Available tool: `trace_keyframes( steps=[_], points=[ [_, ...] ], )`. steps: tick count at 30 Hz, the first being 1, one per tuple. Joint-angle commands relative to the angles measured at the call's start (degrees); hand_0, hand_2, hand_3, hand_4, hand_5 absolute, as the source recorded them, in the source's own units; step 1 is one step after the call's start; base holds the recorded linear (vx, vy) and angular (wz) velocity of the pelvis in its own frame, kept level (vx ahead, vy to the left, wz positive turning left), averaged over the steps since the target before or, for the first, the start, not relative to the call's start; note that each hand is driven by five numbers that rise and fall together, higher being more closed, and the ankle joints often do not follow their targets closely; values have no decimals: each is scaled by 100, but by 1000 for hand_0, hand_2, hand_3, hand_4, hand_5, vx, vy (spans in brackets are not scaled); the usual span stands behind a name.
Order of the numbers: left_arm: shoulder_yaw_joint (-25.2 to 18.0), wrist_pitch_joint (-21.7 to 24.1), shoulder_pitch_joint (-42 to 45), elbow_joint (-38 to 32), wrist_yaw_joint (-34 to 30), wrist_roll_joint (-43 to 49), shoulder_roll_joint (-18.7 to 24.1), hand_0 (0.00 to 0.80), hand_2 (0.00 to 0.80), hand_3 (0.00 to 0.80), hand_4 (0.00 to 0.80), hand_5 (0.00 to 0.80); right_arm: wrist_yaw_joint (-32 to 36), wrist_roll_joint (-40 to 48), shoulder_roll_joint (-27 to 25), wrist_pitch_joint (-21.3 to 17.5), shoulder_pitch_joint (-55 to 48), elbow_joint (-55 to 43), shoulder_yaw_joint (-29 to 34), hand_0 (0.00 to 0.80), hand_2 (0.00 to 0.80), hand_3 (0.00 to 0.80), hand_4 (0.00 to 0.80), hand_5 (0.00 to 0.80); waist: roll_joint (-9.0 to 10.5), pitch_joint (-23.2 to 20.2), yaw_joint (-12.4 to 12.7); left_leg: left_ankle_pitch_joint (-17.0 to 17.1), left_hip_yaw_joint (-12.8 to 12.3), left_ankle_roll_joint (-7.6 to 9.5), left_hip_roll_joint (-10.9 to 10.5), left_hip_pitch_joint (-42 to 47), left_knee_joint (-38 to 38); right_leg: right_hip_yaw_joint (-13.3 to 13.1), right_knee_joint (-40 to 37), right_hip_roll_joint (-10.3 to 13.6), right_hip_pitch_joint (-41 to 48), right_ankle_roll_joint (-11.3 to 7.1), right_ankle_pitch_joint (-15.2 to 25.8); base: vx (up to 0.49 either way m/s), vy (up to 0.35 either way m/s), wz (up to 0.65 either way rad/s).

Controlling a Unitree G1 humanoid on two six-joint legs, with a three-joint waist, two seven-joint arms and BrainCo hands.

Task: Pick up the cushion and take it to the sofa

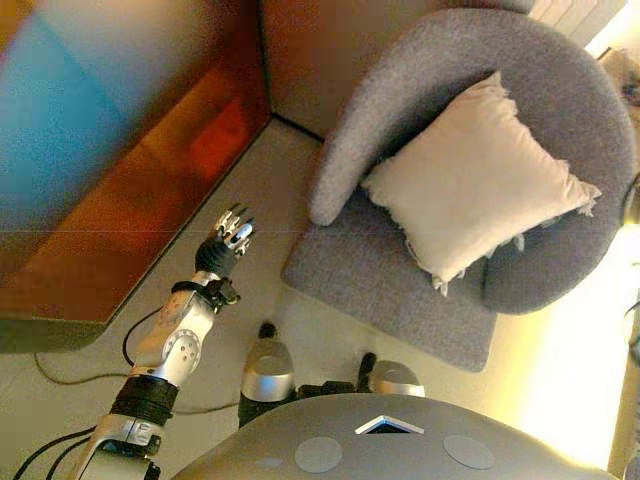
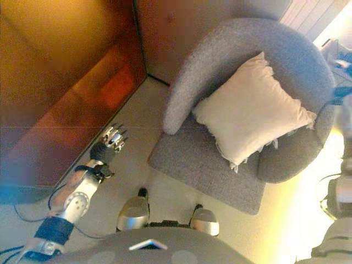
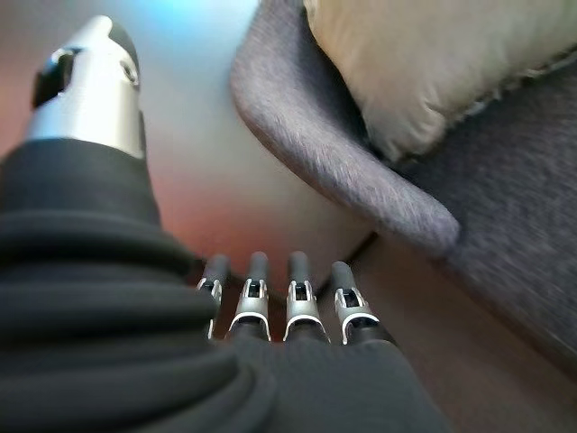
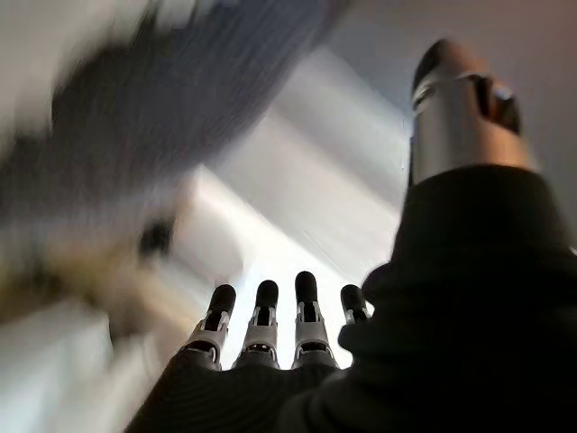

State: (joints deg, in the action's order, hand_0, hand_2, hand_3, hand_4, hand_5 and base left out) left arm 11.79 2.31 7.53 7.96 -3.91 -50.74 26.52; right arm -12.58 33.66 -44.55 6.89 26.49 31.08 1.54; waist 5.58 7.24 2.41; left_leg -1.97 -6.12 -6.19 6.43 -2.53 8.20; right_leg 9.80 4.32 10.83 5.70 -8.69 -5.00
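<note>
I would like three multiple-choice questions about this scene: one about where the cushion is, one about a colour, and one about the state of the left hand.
1. Where does the cushion lie?
A. on the floor
B. on the seat of the grey armchair, leaning on its backrest
C. in the left hand

2. What colour is the cushion?
A. cream
B. dark blue
C. red

3. How is the left hand now?
A. shut on the cushion
C. open, holding nothing, apart from the armchair
B. pressed flat on the seat

Key: 1 B, the head views show the cushion resting in the armchair. 2 A, its cover is pale cream against the grey fabric. 3 C, the left wrist view shows straight fingers with nothing between them, and the hand hangs over the floor beside the armchair.
</note>
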Motion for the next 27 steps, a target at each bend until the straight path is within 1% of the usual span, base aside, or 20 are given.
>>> trace_keyframes(
  steps=[1, 2, 3, 4, 5, 8, 10, 11, 14, 16, 18, 19, 20, 21, 24, 27],
  points=[
    [-202, 416, -231, -33, 6, 204, -366, 0, 0, 0, 0, 0, 757, 1367, 436, -795, -376, -687, 106, 0, 0, 0, 0, 0, -146, -184, -103, -136, -197, -203, 476, 389, 28, -123, -195, 158, -529, -215, 802, -59, 86, -6],
    [-218, 445, -236, 8, 2, 216, -393, 0, 0, 0, 0, 0, 904, 1512, 571, -840, -497, -791, 192, 0, 0, 0, 0, 0, -148, -200, -123, -148, -225, -195, 464, 408, 20, -121, -221, 158, -526, -222, 826, -58, 90, -10],
    [-274, 471, -216, 42, -5, 267, -479, 0, 0, 0, 0, 0, 1128, 1636, 908, -977, -802, -958, 319, 0, 0, 0, 0, 0, -167, -227, -171, -161, -269, -175, 429, 443, -21, -117, -296, 149, -522, -233, 880, -57, 88, -15],
    [-296, 501, -187, 63, -20, 307, -535, 0, 0, 0, 0, 0, 1274, 1695, 1102, -1004, -1013, -1067, 376, 0, 0, 0, 0, 0, -172, -254, -199, -160, -306, -160, 407, 472, -65, -119, -350, 141, -520, -242, 917, -69, 98, -21],
    [-320, 515, -149, 17, 27, 364, -617, 0, 0, 0, 0, 0, 1404, 1646, 1376, -1114, -1306, -1274, 365, 0, 0, 0, 0, 0, -188, -274, -245, -138, -354, -133, 369, 509, -153, -114, -429, 130, -543, -267, 993, -70, 80, -20],
    [-304, 642, -111, 47, 49, 497, -729, 0, 0, 0, 0, 0, 1574, 1808, 1817, -1257, -1688, -1482, 267, 0, 0, 0, 0, 0, -214, -300, -331, -71, -469, -84, 292, 578, -387, -62, -570, 110, -649, -311, 1155, -108, 59, -15],
    [-260, 753, -184, 161, 93, 573, -773, 0, 0, 0, 0, 0, 1916, 2373, 2175, -1235, -1876, -1499, 214, 0, 0, 0, 0, 0, -254, -300, -412, -24, -529, -35, 214, 598, -585, -20, -606, 76, -779, -326, 1226, -145, 53, -25],
    [-253, 791, -213, 254, 74, 563, -806, 0, 0, 0, 0, 0, 2139, 2565, 2439, -1198, -2029, -1511, 156, 0, 0, 0, 0, 0, -275, -302, -464, -6, -542, -4, 177, 598, -656, -64, -585, 44, -839, -329, 1226, -118, 47, -27],
    [-259, 810, -154, 342, 100, 585, -899, 0, 0, 0, 0, 0, 2507, 2779, 2927, -1037, -2500, -1605, -109, 0, 0, 0, 0, 0, -294, -296, -615, -21, -621, 56, 130, 626, -685, -188, -513, -5, -941, -324, 1203, -68, 48, -10],
    [-238, 914, -60, 435, 158, 629, -965, 0, 0, 0, 0, 0, 2676, 2896, 3150, -963, -2788, -1550, -273, 0, 0, 0, 0, 0, -308, -305, -698, -41, -678, 75, 114, 649, -681, -215, -525, -18, -947, -319, 1203, -29, 45, -10],
    [-237, 987, 46, 496, 204, 564, -1011, 0, 0, 0, 0, 0, 2728, 2920, 3333, -1039, -3022, -1485, -444, 0, 0, 0, 0, 0, -335, -320, -768, -50, -728, 97, 91, 699, -713, -249, -564, -55, -924, -304, 1204, -14, 41, -24],
    [-235, 1019, 95, 514, 199, 534, -1025, 0, 0, 0, 0, 0, 2667, 3163, 3371, -1030, -3103, -1471, -484, 0, 0, 0, 0, 0, -345, -325, -790, -56, -737, 107, 75, 714, -723, -268, -578, -70, -915, -295, 1203, -20, 47, -19],
    [-224, 1033, 147, 492, 225, 517, -1066, 0, 0, 0, 0, 0, 2662, 3425, 3498, -936, -3183, -1404, -508, 0, 0, 0, 0, 0, -372, -333, -827, -67, -757, 120, 60, 729, -719, -293, -588, -89, -903, -280, 1198, -24, 48, -11],
    [-201, 1033, 159, 474, 230, 460, -1080, 0, 0, 0, 0, 0, 2676, 3459, 3563, -881, -3217, -1352, -539, 0, 0, 0, 0, 0, -392, -333, -844, -73, -768, 126, 53, 738, -716, -308, -595, -99, -897, -272, 1200, -26, 52, -12],
    [-49, 1044, 111, 404, 227, 277, -1102, 0, 0, 0, 0, 0, 2732, 3263, 3583, -803, -3146, -1166, -729, 0, 0, 0, 0, 0, -440, -318, -863, -88, -784, 142, 26, 764, -716, -320, -626, -103, -871, -250, 1206, -26, 40, -19],
    [142, 1063, 6, 232, 292, 355, -1032, 0, 0, 0, 0, 0, 2721, 3240, 3559, -869, -3007, -1123, -1031, 0, 0, 0, 0, 0, -482, -337, -810, -107, -770, 148, -9, 763, -696, -291, -654, -92, -826, -235, 1193, -12, 18, -5]
  ],
)
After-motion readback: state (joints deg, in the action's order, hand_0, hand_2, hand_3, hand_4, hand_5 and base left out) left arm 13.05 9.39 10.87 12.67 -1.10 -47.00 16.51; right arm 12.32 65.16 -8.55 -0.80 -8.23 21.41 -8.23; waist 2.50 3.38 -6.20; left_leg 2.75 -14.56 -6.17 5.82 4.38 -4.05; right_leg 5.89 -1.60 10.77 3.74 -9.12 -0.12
